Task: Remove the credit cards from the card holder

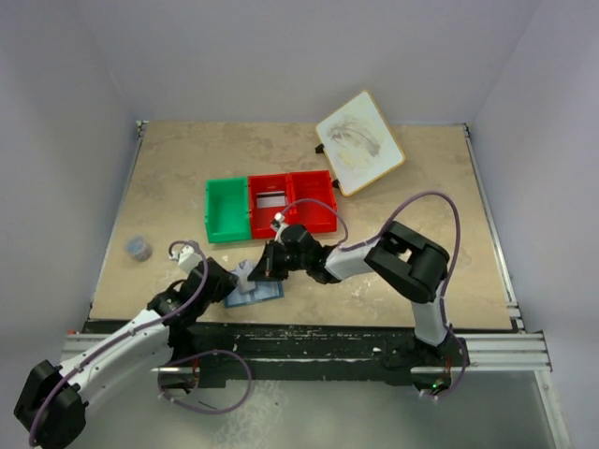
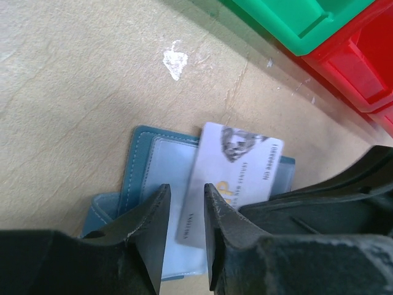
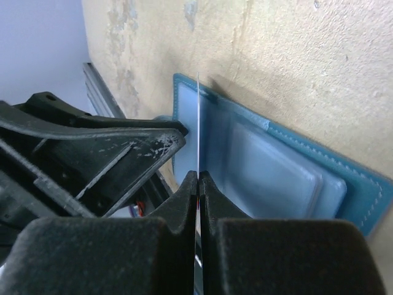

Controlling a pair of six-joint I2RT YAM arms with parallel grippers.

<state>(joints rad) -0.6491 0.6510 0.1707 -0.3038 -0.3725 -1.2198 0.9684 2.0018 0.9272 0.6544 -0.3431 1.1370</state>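
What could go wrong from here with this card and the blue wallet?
One: the right jaws pinch the grey-white card by one end only, so it might slip or bend. Two: the left jaws stand apart above the card holder, not clearly pinning it, so it might drag along with the card.

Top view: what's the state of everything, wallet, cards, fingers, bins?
Wallet: open, lying flat.
Held card: over wallet, in right fingers.
Right fingers: shut on held card.
Left fingers: open, over wallet.
Red bin: holds striped card.
Green bin: empty.
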